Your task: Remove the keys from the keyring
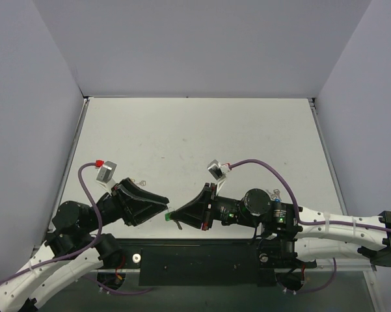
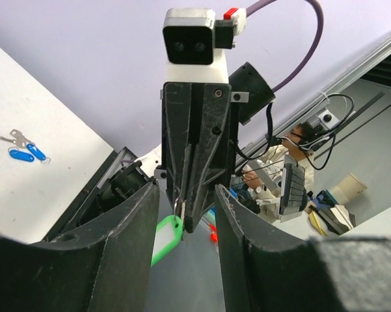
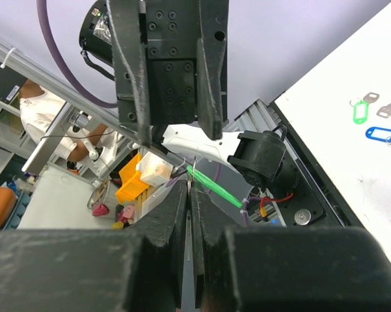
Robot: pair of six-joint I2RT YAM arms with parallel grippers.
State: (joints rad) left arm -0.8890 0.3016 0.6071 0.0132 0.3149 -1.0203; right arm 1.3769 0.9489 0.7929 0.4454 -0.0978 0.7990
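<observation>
Presently: keyring held aloft by right claw

Right gripper (image 3: 190, 187): jaws nearly closed, pinching the thin metal ring of the keyring (image 2: 166, 238). The green tag dangles free, off the table (image 1: 195, 130). Likely purpose: to steady the ring so the key can be worked off.
Key: not clearly made out; a thin sliver beneath the tag in the top view may be it.
Left gripper (image 2: 187, 190): about half open, straddling the right tips, gripping nothing.
Arms: both raised, forearms angled inward, tips nose to nose near the front edge.

My black, screw-studded left end effector (image 1: 162, 209) and right end effector (image 1: 177, 214) carry white cameras (image 2: 190, 44); purple cables (image 1: 260, 161), white arm shells (image 1: 338, 227).
</observation>
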